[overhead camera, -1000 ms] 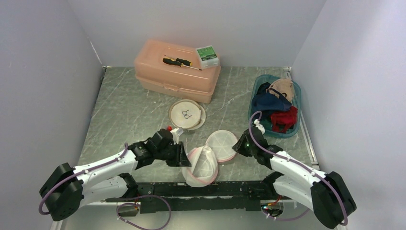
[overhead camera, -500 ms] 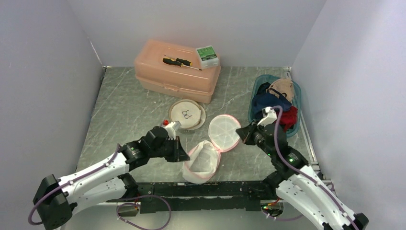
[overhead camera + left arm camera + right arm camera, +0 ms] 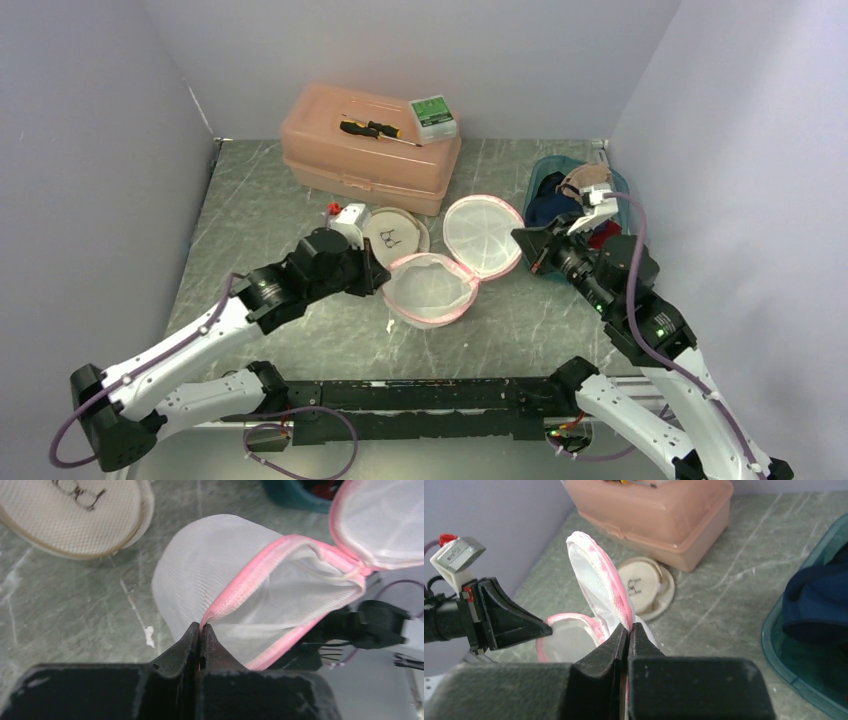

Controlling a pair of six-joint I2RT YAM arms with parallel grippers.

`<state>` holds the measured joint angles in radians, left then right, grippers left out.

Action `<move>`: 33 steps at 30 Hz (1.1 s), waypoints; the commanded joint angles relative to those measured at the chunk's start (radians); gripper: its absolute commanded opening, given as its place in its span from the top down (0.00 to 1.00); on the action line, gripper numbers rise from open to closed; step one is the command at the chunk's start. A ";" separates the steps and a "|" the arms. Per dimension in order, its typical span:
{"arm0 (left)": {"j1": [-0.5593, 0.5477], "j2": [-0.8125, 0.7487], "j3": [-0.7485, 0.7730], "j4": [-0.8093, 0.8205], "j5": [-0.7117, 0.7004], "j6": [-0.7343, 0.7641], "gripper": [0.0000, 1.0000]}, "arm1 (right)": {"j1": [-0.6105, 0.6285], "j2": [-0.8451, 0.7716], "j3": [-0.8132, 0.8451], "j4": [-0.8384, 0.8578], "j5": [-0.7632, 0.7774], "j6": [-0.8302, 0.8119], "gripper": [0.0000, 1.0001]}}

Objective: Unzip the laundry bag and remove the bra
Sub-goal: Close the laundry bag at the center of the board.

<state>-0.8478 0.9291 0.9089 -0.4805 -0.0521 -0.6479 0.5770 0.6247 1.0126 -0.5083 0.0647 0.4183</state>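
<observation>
Bag [image 3: 430,290]: left gripper [image 3: 202,628] (right gripper [image 3: 629,627] too)

Pale lilac walls [image 3: 95,150]; grey marbled table [image 3: 260,215].

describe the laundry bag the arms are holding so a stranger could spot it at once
Start at the peach case at the back of the table. In front of it lies a flat beige mesh pouch; the laundry bag is just nearer, white mesh with pink trim, open like a clamshell.
</observation>
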 commanded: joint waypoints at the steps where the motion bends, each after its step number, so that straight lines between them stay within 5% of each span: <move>1: -0.002 0.081 -0.078 0.021 -0.069 0.018 0.97 | 0.004 0.014 -0.091 -0.040 -0.010 -0.034 1.00; 8: 0.002 0.140 -0.054 0.065 -0.095 0.004 0.97 | 0.137 0.112 -0.050 -0.094 0.336 -0.002 1.00; 15: 0.001 0.130 0.065 0.069 -0.080 0.058 0.97 | 0.555 0.387 0.207 -0.172 0.941 -0.047 1.00; 22: 0.001 0.142 -0.055 0.043 -0.044 -0.020 0.97 | 0.561 0.404 0.056 -0.089 0.907 0.014 1.00; 29: 0.002 0.100 -0.103 0.039 -0.077 -0.053 0.96 | 0.563 0.441 0.064 -0.189 0.916 0.123 1.00; 31: 0.001 0.097 -0.084 0.017 -0.092 -0.049 0.88 | 0.563 0.437 0.060 -0.189 0.905 0.133 1.00; 33: 0.001 0.084 -0.057 -0.005 -0.101 -0.035 0.66 | 0.563 0.439 0.073 -0.214 0.900 0.153 1.00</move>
<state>-0.8474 1.0531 0.7868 -0.4625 -0.1200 -0.6765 1.1358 1.0733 1.0584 -0.6975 0.9417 0.5144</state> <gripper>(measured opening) 0.178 0.029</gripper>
